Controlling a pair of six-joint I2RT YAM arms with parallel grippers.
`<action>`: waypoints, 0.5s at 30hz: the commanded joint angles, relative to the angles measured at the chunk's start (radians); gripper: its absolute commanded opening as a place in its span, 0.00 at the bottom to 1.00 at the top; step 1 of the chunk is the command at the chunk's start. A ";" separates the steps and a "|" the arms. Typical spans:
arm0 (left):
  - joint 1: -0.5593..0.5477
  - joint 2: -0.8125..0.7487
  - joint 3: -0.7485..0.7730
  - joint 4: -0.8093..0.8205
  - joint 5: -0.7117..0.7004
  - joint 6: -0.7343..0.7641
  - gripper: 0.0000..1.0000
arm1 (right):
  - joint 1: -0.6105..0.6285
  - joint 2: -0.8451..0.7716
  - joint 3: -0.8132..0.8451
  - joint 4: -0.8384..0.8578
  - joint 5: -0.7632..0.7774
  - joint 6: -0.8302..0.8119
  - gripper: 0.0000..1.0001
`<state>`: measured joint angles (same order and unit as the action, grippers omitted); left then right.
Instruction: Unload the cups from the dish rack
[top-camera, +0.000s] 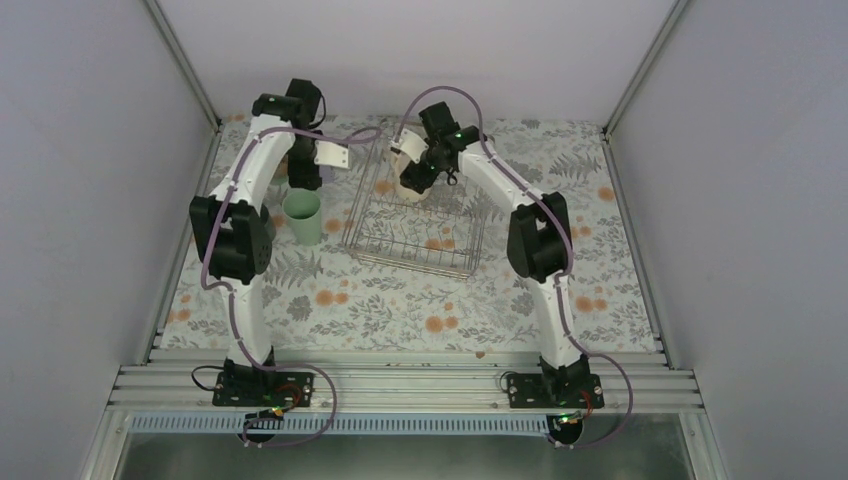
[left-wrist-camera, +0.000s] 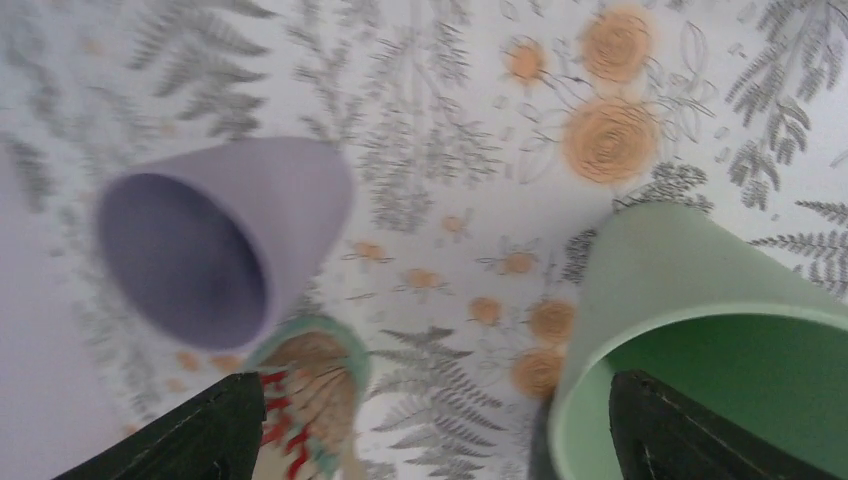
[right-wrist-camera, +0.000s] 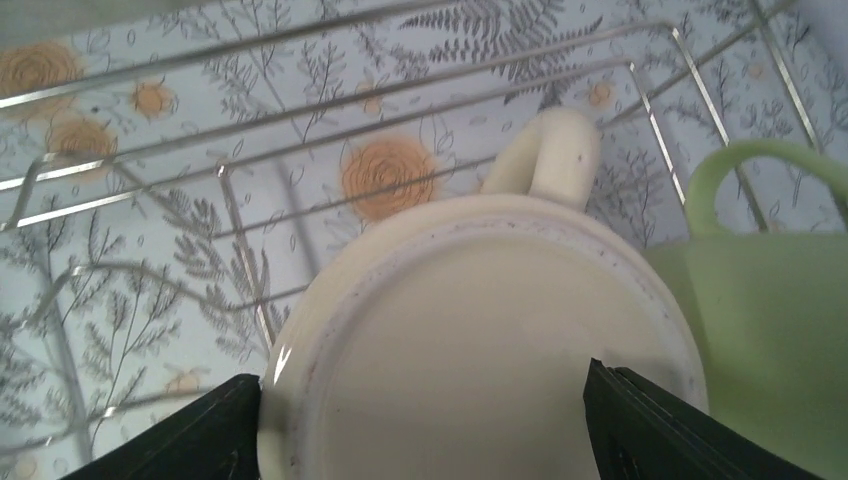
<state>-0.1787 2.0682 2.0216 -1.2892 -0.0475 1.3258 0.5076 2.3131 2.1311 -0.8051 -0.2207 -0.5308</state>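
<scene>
The wire dish rack (top-camera: 372, 232) stands at mid-table. My right gripper (top-camera: 415, 176) is over its far left part, shut on an upturned cream mug (top-camera: 404, 160). In the right wrist view the mug's base (right-wrist-camera: 480, 340) fills the gap between my fingers (right-wrist-camera: 175, 435), above the rack wires (right-wrist-camera: 240, 230), and a pale green mug (right-wrist-camera: 770, 300) sits just right of it. My left gripper (top-camera: 304, 170) is open and empty left of the rack. Its wrist view shows a lavender cup (left-wrist-camera: 200, 240), a beige marked cup (left-wrist-camera: 310, 385) and a pale green cup (left-wrist-camera: 700, 300), which also shows in the top view (top-camera: 302, 217).
A dark shape (left-wrist-camera: 543, 450), blurred, shows beside the pale green cup. The floral tablecloth (top-camera: 400, 300) covers the table. Grey walls close in the left, right and far sides. The cups on the table crowd the area left of the rack.
</scene>
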 joint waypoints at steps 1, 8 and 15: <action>-0.004 0.006 0.124 -0.065 0.049 0.007 0.87 | -0.013 -0.046 -0.137 -0.173 0.023 0.004 0.80; -0.031 -0.089 0.013 0.207 0.173 0.017 0.89 | -0.024 -0.161 -0.293 -0.208 -0.012 -0.013 0.81; -0.099 -0.206 -0.233 0.668 0.295 0.080 0.89 | -0.043 -0.260 -0.358 -0.197 -0.045 -0.018 0.85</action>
<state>-0.2432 1.9289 1.8622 -0.9428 0.1230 1.3590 0.4625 2.1113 1.7992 -0.9398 -0.2134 -0.5354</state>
